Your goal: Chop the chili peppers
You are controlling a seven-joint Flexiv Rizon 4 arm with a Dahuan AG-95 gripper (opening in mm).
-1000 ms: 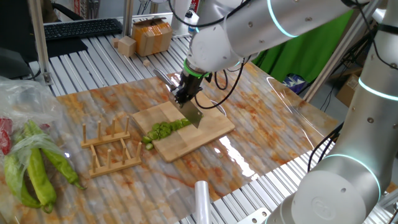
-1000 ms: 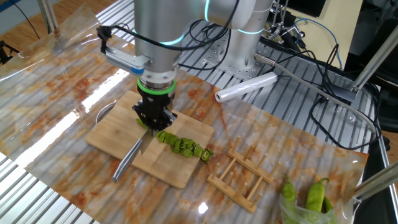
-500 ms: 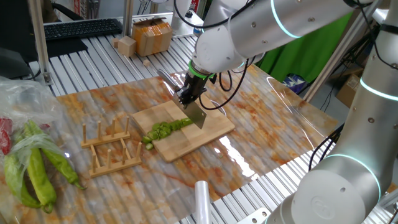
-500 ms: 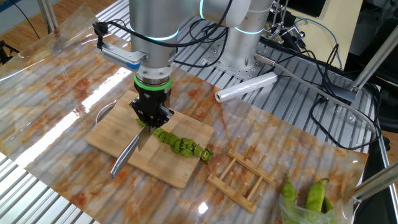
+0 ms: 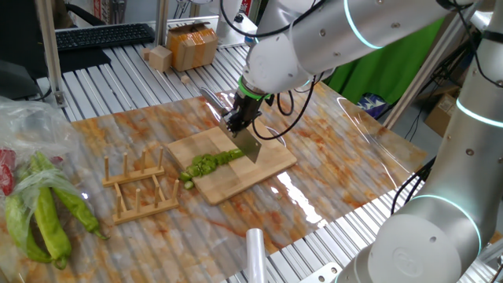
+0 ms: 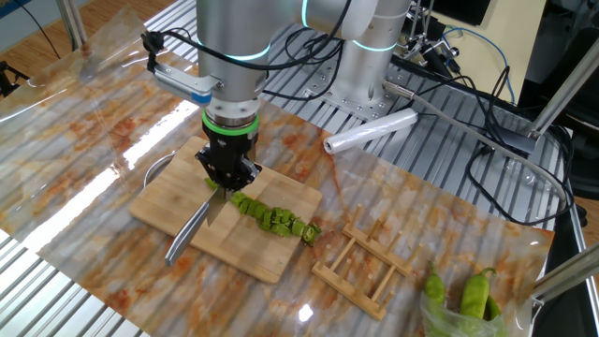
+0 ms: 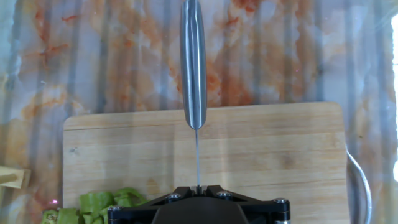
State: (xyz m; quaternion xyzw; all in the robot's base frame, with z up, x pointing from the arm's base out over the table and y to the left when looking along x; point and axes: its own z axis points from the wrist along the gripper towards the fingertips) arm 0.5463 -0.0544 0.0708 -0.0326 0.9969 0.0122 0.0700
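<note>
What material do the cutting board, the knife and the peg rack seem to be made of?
Cutting board: pale wood, perhaps bamboo, with visible grain strips and a matte finish. Knife: all metal, probably steel, grey and glossy, with reflections on its handle. Peg rack: light unpainted wood with a matte finish.

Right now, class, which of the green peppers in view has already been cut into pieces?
The chili peppers on the cutting board, chopped into chunks beside the knife. The long green peppers near the plastic bag remain whole.

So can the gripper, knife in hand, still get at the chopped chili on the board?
Probably yes: the gripper holds the knife right beside the chili pieces on the cutting board, nothing between them.
</note>
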